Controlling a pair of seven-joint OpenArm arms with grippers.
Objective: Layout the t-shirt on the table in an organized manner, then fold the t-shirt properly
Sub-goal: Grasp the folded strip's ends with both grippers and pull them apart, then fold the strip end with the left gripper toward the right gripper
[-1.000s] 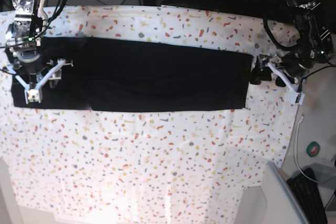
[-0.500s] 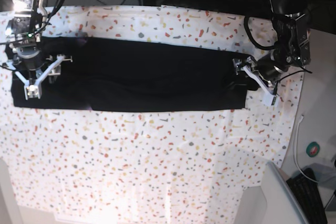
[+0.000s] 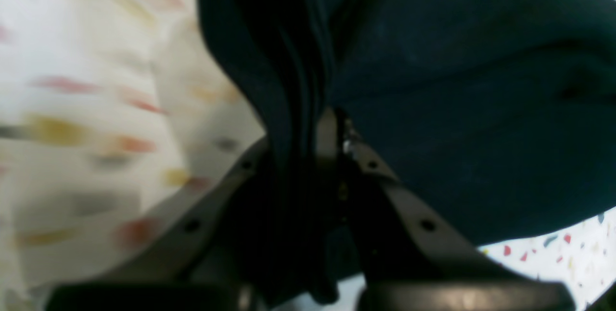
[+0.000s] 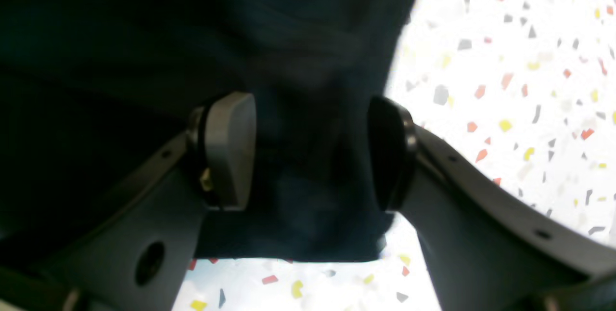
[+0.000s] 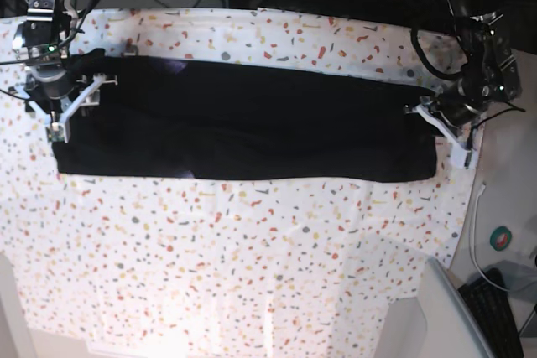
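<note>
The black t-shirt [image 5: 243,132] lies as a long folded band across my speckled worktop [image 5: 252,257]. My left pincer [image 3: 332,133] is clamped on bunched fabric at one end. My right pincer [image 4: 310,152] stands spread over the other end; whether its pads [image 4: 231,149] touch cloth, I cannot tell.

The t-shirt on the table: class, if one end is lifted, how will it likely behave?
Probably floppy: the t-shirt bunches into folds in the left gripper. Likely light and draping, lying flat on the table. It seems unlikely to roll.
</note>
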